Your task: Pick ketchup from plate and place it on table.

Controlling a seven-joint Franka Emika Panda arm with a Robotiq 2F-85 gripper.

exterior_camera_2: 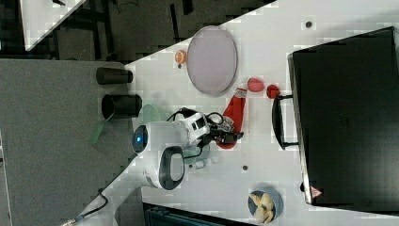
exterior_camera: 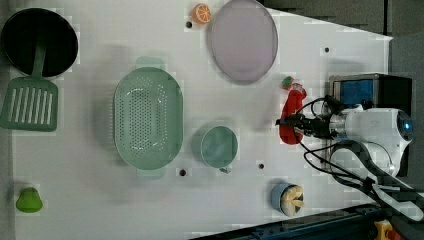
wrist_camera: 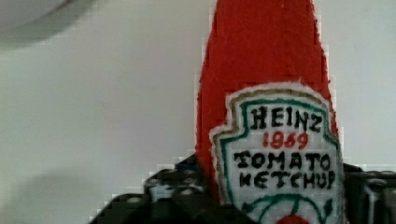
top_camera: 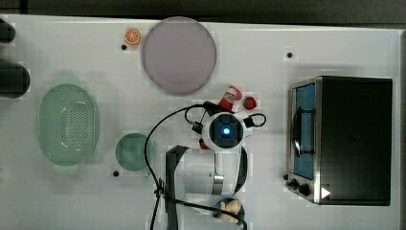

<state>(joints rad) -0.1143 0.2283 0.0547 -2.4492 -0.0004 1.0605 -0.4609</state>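
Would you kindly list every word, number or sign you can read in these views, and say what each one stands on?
"HEINZ" on the white label of the ketchup
"1869" in red, on the same label
"TOMATO KETCHUP" on the same label
A small white triangle sign on the oven corner; nothing in it is readable.

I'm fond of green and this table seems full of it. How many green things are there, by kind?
Perforated oval basket: 1
Small round dish: 1
Slotted spatula: 1
Pear-like fruit: 1
Total: 4
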